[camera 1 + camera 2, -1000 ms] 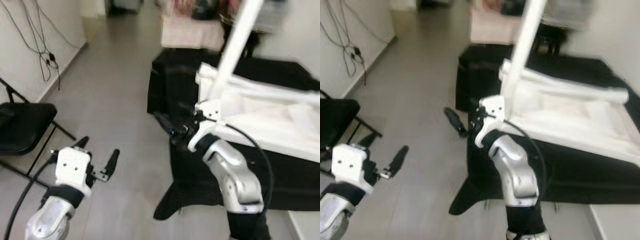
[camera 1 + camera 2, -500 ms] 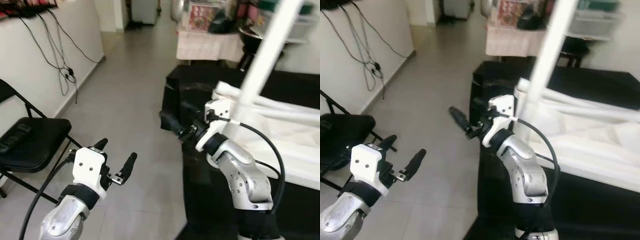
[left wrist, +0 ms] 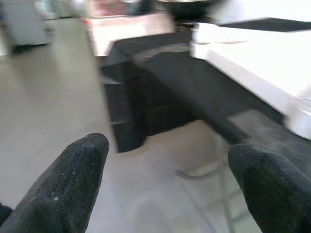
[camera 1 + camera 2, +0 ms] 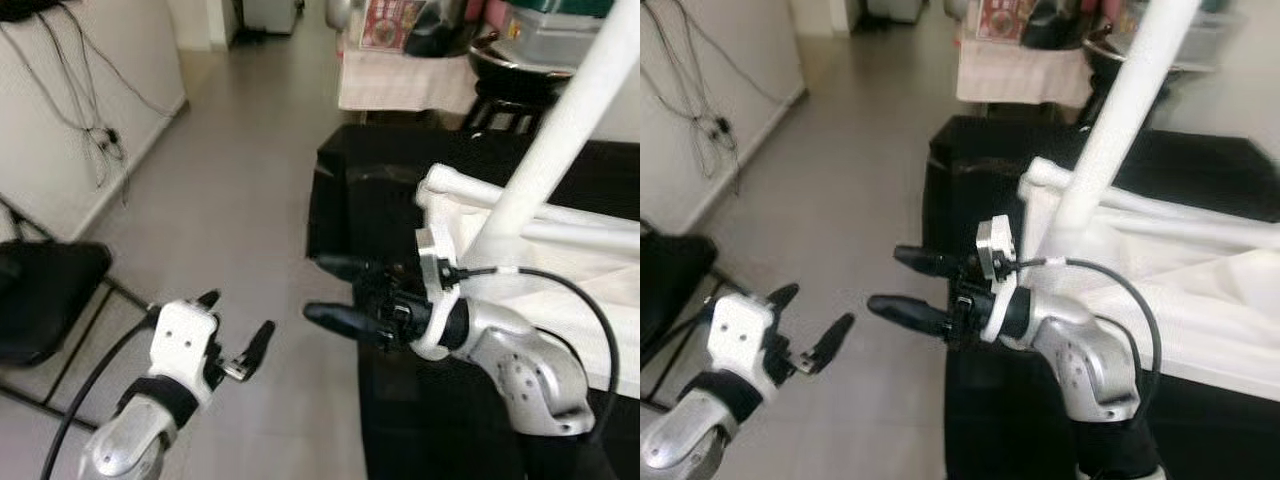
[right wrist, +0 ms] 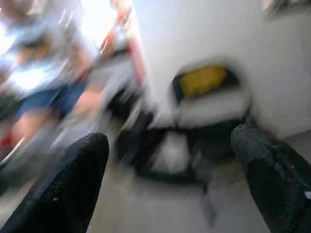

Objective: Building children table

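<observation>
Both claws, the left claw (image 4: 238, 340) over the floor and the right claw (image 4: 908, 285) beside the upturned white children's table (image 4: 560, 240), hung spread and empty, apparently poised to reach for parts.

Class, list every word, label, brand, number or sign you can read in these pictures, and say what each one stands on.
None can be read.
Red printed box on the cloth-covered table at the back: print too small and blurred to read.
Left gripper and right gripper: no markings visible.
</observation>
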`<state>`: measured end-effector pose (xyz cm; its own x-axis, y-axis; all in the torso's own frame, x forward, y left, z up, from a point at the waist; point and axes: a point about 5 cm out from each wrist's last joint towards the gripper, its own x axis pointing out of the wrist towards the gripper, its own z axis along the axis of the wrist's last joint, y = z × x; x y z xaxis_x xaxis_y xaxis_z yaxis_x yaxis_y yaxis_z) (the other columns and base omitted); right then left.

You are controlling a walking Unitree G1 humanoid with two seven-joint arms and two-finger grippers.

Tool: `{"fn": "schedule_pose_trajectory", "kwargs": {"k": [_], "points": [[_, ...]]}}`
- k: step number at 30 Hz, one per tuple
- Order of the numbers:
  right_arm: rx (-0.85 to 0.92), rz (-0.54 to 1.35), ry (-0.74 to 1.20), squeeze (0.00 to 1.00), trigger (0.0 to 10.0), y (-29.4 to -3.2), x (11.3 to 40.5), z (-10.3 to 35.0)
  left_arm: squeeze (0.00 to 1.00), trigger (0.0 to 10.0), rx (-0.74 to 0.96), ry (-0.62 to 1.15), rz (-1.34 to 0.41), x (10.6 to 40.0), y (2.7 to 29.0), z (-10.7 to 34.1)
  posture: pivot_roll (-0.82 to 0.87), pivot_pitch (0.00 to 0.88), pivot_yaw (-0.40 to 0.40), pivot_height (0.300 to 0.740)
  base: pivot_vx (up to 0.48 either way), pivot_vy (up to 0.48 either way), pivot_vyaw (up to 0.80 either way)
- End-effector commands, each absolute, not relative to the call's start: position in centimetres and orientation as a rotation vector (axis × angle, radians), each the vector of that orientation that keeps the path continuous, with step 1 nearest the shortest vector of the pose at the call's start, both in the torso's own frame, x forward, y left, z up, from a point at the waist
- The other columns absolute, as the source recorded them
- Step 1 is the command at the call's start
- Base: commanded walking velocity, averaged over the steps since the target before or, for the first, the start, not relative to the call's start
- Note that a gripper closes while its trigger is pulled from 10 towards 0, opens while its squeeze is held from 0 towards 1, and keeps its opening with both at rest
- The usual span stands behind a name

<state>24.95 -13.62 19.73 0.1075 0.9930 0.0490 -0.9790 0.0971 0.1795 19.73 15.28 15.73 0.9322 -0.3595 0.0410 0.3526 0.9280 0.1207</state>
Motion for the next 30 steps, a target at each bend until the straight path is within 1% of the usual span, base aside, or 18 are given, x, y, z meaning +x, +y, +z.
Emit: {"fn": "schedule_pose_trajectory", "kwargs": {"k": [1,3,4,5,6,7,9,12,17,18,20,21,22,23,25,27,29,30], "points": [[0.179,1.516,0.125,0.0,10.0,-14.3,24.3,19.6,0.0,10.0,0.124,-0.06,-0.398,19.3,15.2,15.6,-0.06,0.06,-0.081,0.74,0.0,0.0,-0.8],[0.161,1.527,0.147,0.0,10.0,-14.7,24.1,19.6,0.0,10.0,0.126,-0.06,-0.408,19.2,15.2,15.6,-0.06,0.06,-0.081,0.74,0.0,0.0,-0.8],[0.093,1.507,0.199,0.0,10.0,-16.0,24.2,19.3,0.0,10.0,0.135,-0.045,-0.435,18.8,15.1,15.3,-0.07,0.066,-0.077,0.74,0.0,0.0,-0.8],[0.093,1.507,0.199,0.0,10.0,-16.0,24.2,19.3,0.0,10.0,0.135,-0.045,-0.435,18.8,15.1,15.3,-0.07,0.066,-0.077,0.74,0.0,0.0,-0.8],[0.049,1.492,0.236,0.0,10.0,-16.9,24.2,19.1,0.0,10.0,0.141,-0.033,-0.453,18.5,15.0,15.0,-0.07,0.068,-0.078,0.74,0.0,0.0,-0.8],[0.049,1.492,0.236,0.0,10.0,-16.9,24.2,19.1,0.0,10.0,0.141,-0.033,-0.453,18.5,15.0,15.0,-0.07,0.068,-0.078,0.74,0.0,0.0,-0.8],[0.005,1.469,0.267,0.0,10.0,-17.7,24.4,19.1,0.0,10.0,0.148,-0.027,-0.466,18.3,14.9,14.8,-0.07,0.067,-0.077,0.74,0.0,0.0,-0.8],[-0.114,1.343,0.304,0.0,10.0,-19.2,25.9,19.0,0.0,10.0,0.155,-0.032,-0.489,18.0,14.8,14.6,-0.07,0.065,-0.077,0.74,0.0,0.0,-0.8],[-0.158,1.29,0.289,0.0,10.0,-19.7,26.8,19.2,0.0,10.0,0.156,-0.042,-0.509,17.8,14.6,14.6,-0.07,0.062,-0.077,0.74,0.0,0.0,-0.8],[-0.196,1.238,0.283,0.0,10.0,-20.1,27.5,19.3,0.0,10.0,0.15,-0.047,-0.532,17.5,14.4,14.6,-0.06,0.058,-0.079,0.74,0.0,0.0,-0.8],[-0.196,1.238,0.283,0.0,10.0,-20.1,27.5,19.3,0.0,10.0,0.15,-0.047,-0.532,17.5,14.4,14.6,-0.06,0.058,-0.079,0.74,0.0,0.0,-0.8],[-0.224,1.186,0.278,0.0,10.0,-20.7,28.4,19.6,0.0,10.0,0.138,-0.044,-0.58,17.0,14.0,14.5,-0.06,0.055,-0.082,0.74,0.0,0.0,-0.8],[-0.224,1.186,0.278,0.0,10.0,-20.7,28.4,19.6,0.0,10.0,0.138,-0.044,-0.58,17.0,14.0,14.5,-0.06,0.055,-0.082,0.74,0.0,0.0,-0.8],[-0.245,1.148,0.265,0.0,10.0,-21.2,29.0,20.0,0.0,10.0,0.13,-0.039,-0.621,16.5,13.6,14.4,-0.06,0.054,-0.081,0.74,0.0,0.0,-0.8],[-0.254,1.141,0.237,0.0,10.0,-21.2,29.4,20.5,0.0,10.0,0.123,-0.037,-0.643,16.3,13.4,14.3,-0.06,0.052,-0.082,0.74,0.0,0.0,-0.8],[-0.275,1.162,0.173,0.0,10.0,-20.4,29.9,21.1,0.0,10.0,0.123,-0.041,-0.656,16.1,13.2,14.3,-0.06,0.049,-0.084,0.74,0.0,0.0,0.0],[-0.275,1.162,0.173,0.0,10.0,-20.4,29.9,21.1,0.0,10.0,0.123,-0.041,-0.656,16.1,13.2,14.3,-0.06,0.049,-0.084,0.74,0.0,0.0,0.0],[-0.264,1.188,0.138,0.0,10.0,-19.7,30.1,21.3,0.0,10.0,0.123,-0.044,-0.656,16.2,13.2,14.3,-0.05,0.049,-0.085,0.74,0.0,0.0,0.0]]}}
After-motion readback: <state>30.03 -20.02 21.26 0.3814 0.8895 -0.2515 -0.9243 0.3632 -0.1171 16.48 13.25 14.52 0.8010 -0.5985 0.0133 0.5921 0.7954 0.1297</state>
